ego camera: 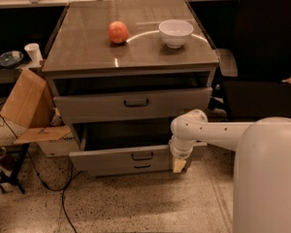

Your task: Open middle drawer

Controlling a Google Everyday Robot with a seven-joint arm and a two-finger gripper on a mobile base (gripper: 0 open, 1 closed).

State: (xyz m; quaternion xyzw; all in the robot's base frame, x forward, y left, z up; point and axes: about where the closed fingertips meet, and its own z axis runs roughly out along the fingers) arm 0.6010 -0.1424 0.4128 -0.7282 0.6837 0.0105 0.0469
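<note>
The middle drawer (pixel 106 158) of the grey cabinet is pulled out, so its front stands forward of the cabinet, with a dark gap showing above it. Its small dark bar handle (pixel 142 156) is at the centre. My gripper (pixel 178 165) hangs pointing down off the white arm, at the right part of the drawer front and to the right of the handle. It holds nothing that I can see.
The taller top drawer (pixel 97 106) is also partly out. The lowest drawer (pixel 136 168) sits just under the middle one. A peach-coloured fruit (pixel 118 32) and a white bowl (pixel 175 32) are on the cabinet top. A cardboard box (pixel 26 101) stands left, a black chair (pixel 266 57) right.
</note>
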